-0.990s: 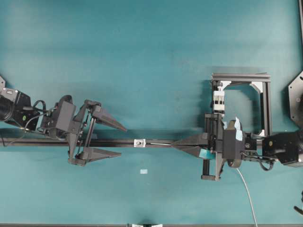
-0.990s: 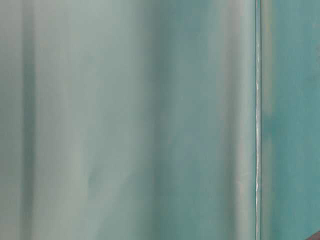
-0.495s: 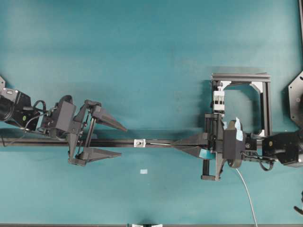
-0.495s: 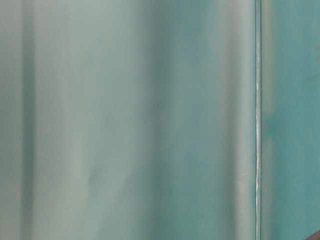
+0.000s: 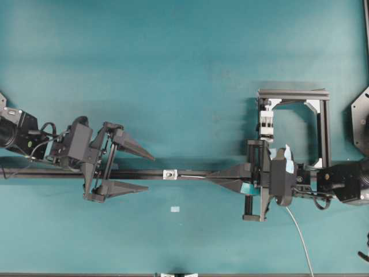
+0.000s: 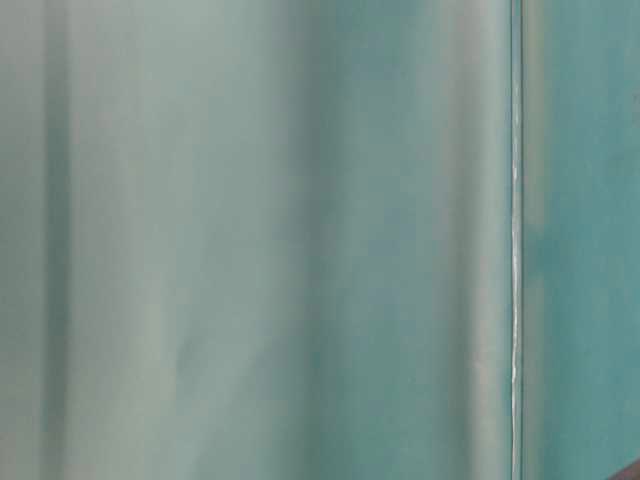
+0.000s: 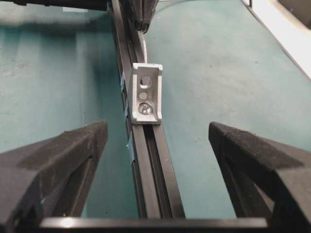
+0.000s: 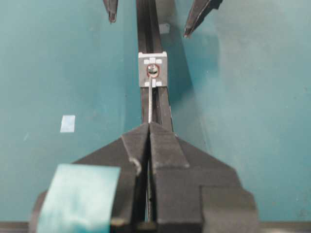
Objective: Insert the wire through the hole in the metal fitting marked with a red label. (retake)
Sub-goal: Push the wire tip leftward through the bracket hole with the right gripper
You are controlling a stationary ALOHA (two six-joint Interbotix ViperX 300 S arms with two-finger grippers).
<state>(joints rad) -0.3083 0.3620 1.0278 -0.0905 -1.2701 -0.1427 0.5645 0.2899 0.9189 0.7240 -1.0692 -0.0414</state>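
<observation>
The metal fitting (image 5: 169,173) sits on the black rail (image 5: 132,173); it is a small silvery bracket. In the right wrist view the fitting (image 8: 153,69) shows a red ring round its hole. My right gripper (image 5: 209,176) is shut on the thin wire (image 5: 193,175), right of the fitting. The wire (image 8: 151,104) runs straight from my right gripper (image 8: 148,125) to the ringed hole; whether its tip is inside I cannot tell. My left gripper (image 5: 149,172) is open and empty, straddling the rail left of the fitting. In the left wrist view the fitting (image 7: 145,94) stands ahead of that gripper (image 7: 158,128).
A pale sticker (image 5: 175,209) lies on the teal mat in front of the rail. A black frame (image 5: 294,94) with a white clamp block (image 5: 265,121) stands behind my right arm. The table-level view shows only blurred teal.
My right gripper has crept a little to the left along the rail with the wire, towards the fitting. The left gripper has not moved.
</observation>
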